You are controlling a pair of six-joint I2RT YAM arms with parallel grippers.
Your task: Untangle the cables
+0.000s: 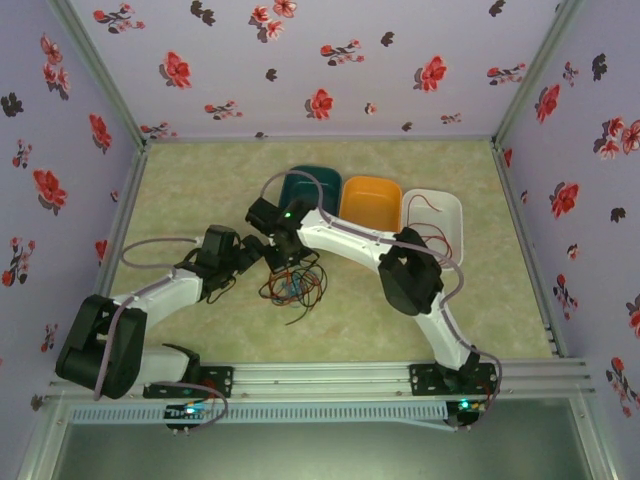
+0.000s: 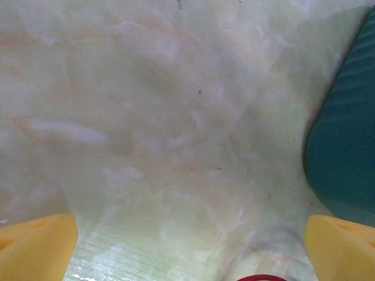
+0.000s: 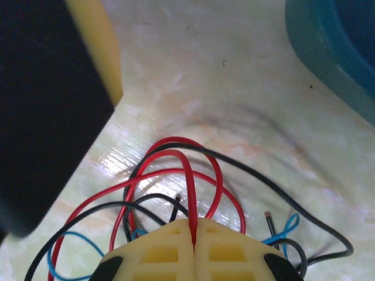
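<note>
The cables (image 1: pixel 293 287) lie in one small tangle of red, black and blue wires on the table's middle. My right gripper (image 3: pixel 194 222) is shut on a red cable (image 3: pixel 188 175), whose loop rises from between the yellow fingertips. A black cable (image 3: pixel 263 175) and a blue one (image 3: pixel 287 228) lie looped around it. In the top view the right gripper (image 1: pixel 288 265) points down at the tangle's far edge. My left gripper (image 1: pixel 255 255) hangs just left of the tangle. It (image 2: pixel 187 252) is open over bare table, with a bit of red cable (image 2: pixel 261 277) at the bottom edge.
Three trays stand behind the tangle: teal (image 1: pixel 310 190), orange (image 1: pixel 370 200) and white (image 1: pixel 435 215), the white one with a thin red wire (image 1: pixel 432 205) in it. The teal tray (image 2: pixel 345 152) is close on the left gripper's right. Flowered walls enclose the table.
</note>
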